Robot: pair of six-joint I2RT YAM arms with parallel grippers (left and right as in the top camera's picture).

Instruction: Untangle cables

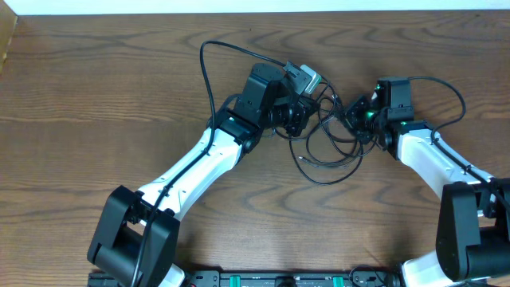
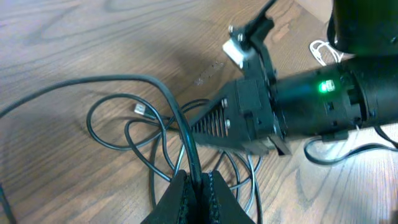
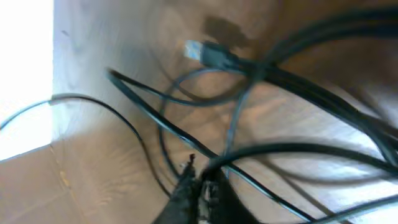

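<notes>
Two arms meet overhead where I see the black cables (image 1: 327,155) tangled mid-way across the table (image 1: 80,119), my left wrist view has the left claw (image 2: 198,186) clenched on one cable, and my right wrist view shows the right claw (image 3: 200,186) pinching one too.

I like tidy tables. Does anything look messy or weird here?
Yes. The black cables lie in a tangled heap, loops crossing over each other, between the left pincer and right pincer, which each pinch one strand.
</notes>
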